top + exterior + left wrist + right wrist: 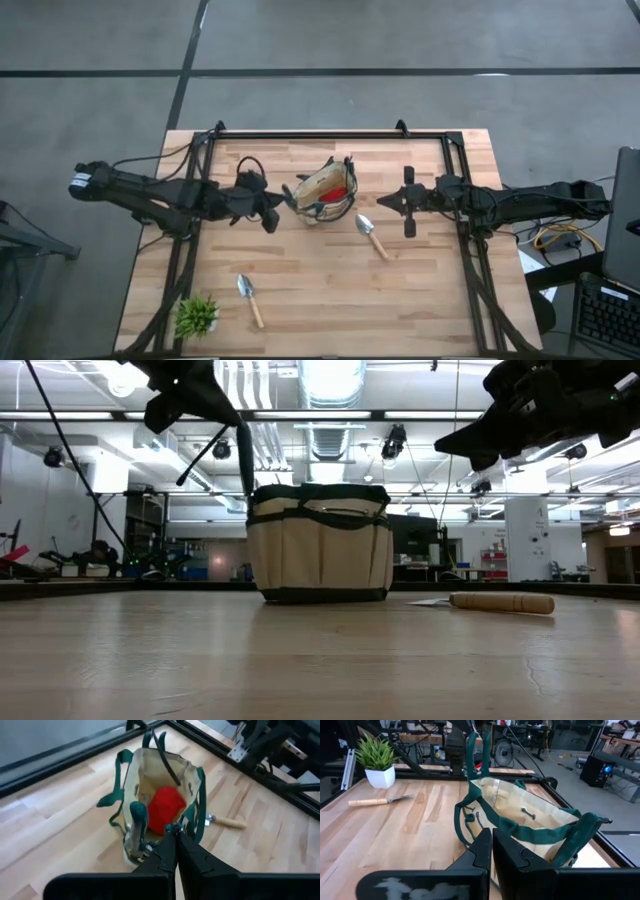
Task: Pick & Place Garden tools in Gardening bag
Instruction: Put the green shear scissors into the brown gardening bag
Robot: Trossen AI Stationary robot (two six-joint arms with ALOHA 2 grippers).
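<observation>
Gardening bag (325, 192): tan fabric tote with green trim, upright near the middle of the counter (320, 300), mouth open. Soft walls, floppy loop handles; likely to sag or slide if pushed, so tools best dropped from above, not pressed against the rim. Red glove-like item (162, 810) already inside, seen from the left wrist view.

Trowel (372, 235): flat on the counter just beside the bag, toward the right arm; silver blade nearest the bag, wooden handle pointing away. Rigid, light, probably blade-heavy. Best hold judged to be across the wooden handle near its middle; metal blade smooth and prone to slipping.

Second trowel (249, 297): flat on the front part of the counter, near the potted plant (197, 315), well apart from the bag. Same handling.

Left gripper (283, 200): at the bag's rim on the left side, jaws closed together, holding a green loop handle of the bag.

Right gripper (383, 203): raised to the right of the bag, above the counter near the first trowel, jaws closed, empty.
</observation>
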